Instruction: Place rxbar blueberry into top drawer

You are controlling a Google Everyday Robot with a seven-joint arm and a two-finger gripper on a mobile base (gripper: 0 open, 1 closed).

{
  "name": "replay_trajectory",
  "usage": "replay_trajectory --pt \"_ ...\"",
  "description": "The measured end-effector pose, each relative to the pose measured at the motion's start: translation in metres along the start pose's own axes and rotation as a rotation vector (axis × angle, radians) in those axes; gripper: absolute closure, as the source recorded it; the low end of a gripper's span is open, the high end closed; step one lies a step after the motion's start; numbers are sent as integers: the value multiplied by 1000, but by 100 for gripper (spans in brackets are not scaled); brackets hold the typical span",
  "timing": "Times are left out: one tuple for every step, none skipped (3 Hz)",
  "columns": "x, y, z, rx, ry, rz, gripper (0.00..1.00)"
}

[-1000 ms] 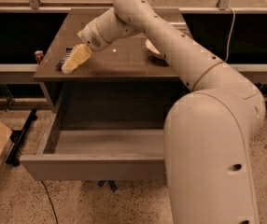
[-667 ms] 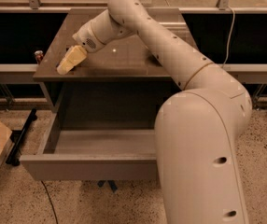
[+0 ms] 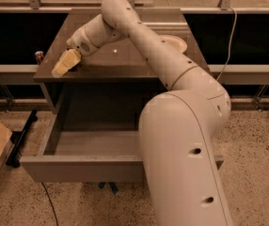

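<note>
The gripper sat low at the front-left corner of the bench, and whether it held anything, I couldn't tell. The rxbar blueberry didn't show, likely hidden beneath it. Such a bar should be light, flat, slick-wrapped and a bit bendy; pinch across its narrow width, mid-length. The top drawer stood open below the front edge.

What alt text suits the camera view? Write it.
A white robot arm holds its pale yellow pincer at the front left corner of the dark brown cabinet top, above the wide grey top drawer, pulled open. A small red-and-white can stands nearby.
</note>
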State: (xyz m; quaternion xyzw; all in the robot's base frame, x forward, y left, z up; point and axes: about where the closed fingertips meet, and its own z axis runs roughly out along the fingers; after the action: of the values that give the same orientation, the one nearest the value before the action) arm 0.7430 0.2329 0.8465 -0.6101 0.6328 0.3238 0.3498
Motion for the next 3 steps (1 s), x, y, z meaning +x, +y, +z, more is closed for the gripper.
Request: replay_trajectory --pt "8 -3 6 -14 8 23 0" --pt "24 -6 1 -8 21 58 27" --pt "33 -5 -3 -4 31 72 50"
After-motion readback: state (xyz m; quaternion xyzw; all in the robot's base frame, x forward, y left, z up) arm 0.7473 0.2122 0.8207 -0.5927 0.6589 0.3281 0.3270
